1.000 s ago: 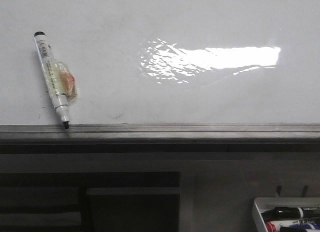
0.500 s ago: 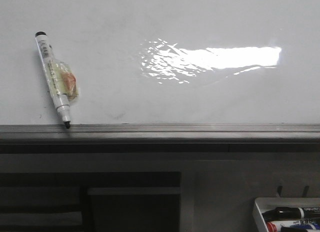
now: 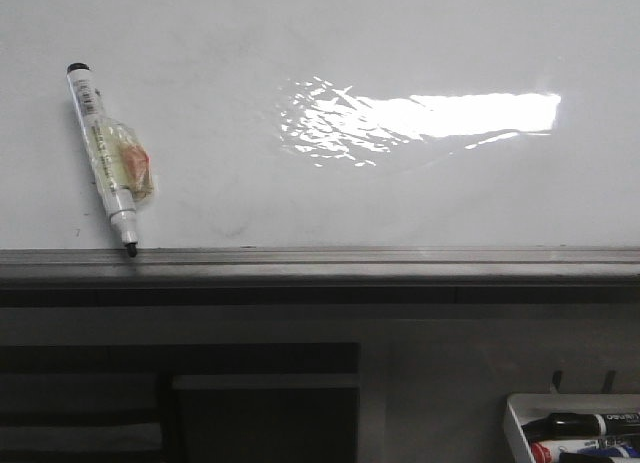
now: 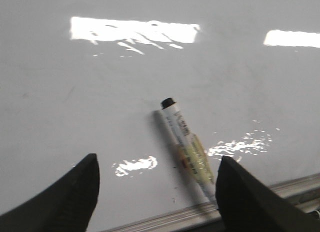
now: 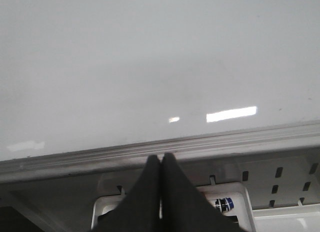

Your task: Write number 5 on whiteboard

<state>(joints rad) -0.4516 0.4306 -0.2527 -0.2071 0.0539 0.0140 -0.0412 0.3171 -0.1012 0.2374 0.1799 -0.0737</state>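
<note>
Front view — white tray (image 3: pixel 513 415) holds black, red, blue markers (image 3: pixel 578 424).

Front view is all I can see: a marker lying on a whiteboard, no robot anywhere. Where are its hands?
Observer: The left hand faces the marker, spread wide open and holding nothing.
Operator: And the other one?
Observer: The right hand is pinched shut and empty, in line with the white tray below the board's rail.
Operator: Anything written that I'm missing?
Observer: No, the whiteboard shows no digit in either wrist view.
</note>
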